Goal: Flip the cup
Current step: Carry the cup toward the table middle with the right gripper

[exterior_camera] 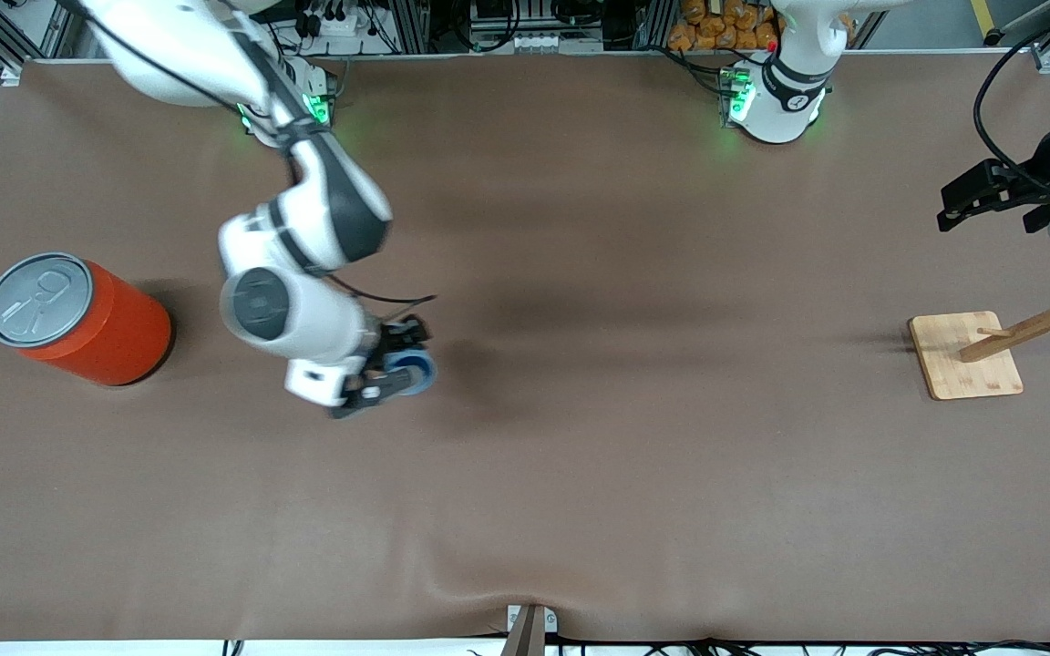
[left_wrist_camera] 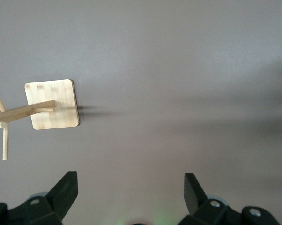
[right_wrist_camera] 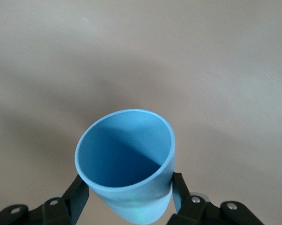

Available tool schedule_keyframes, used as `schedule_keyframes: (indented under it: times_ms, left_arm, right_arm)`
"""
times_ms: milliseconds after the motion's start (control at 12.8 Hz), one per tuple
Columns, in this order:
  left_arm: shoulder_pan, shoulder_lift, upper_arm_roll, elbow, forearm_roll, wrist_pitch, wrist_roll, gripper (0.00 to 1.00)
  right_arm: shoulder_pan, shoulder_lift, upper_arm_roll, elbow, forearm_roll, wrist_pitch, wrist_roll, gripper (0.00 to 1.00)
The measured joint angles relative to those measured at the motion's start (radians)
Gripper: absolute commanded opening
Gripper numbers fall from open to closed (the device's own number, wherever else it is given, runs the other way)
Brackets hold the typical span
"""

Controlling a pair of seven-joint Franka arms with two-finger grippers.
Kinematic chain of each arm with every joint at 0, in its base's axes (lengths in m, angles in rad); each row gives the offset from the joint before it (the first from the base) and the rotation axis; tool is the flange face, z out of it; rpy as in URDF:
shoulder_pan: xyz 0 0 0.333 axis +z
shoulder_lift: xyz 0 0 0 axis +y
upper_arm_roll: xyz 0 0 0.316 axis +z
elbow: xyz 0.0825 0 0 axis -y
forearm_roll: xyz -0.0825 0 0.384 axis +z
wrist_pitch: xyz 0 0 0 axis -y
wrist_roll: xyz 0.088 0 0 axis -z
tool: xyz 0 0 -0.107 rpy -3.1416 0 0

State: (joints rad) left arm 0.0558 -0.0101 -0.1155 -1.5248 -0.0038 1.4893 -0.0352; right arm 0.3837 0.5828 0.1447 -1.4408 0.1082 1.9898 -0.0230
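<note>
My right gripper (exterior_camera: 395, 366) is shut on the small light blue cup (exterior_camera: 416, 371) and holds it over the brown table, between the orange can and the table's middle. In the right wrist view the cup (right_wrist_camera: 127, 161) sits between the two black fingers (right_wrist_camera: 77, 197) with its darker blue inside facing the camera, tilted only slightly. My left gripper (exterior_camera: 953, 215) is open and empty, waiting in the air at the left arm's end of the table; its own view shows its gripper (left_wrist_camera: 130, 187) with jaws wide apart over the table.
A large orange can (exterior_camera: 78, 319) with a grey pull-tab lid stands at the right arm's end. A wooden stand (exterior_camera: 967, 353) with pegs sits at the left arm's end, also in the left wrist view (left_wrist_camera: 53, 104). Brown cloth covers the table (exterior_camera: 634, 456).
</note>
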Motion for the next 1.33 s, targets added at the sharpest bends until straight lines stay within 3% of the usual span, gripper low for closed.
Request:
schedule_keyframes:
  times_ms: [312,936,1326]
  left_arm:
    - [0.000,0.000,0.000,0.000,0.000,0.000,0.000,1.00]
    - [0.006,0.029,0.008,-0.003,-0.003,0.000,0.000,1.00]
    - [0.012,0.089,0.009,-0.002,-0.065,0.013,0.000,1.00]
  right_arm:
    - [0.112,0.088,0.000,0.060,-0.113,0.116,-0.050,0.00]
    - [0.301,0.202,-0.004,0.209,-0.125,0.092,0.023,0.00]
    - [0.403,0.274,-0.006,0.258,-0.138,-0.002,0.131,0.00]
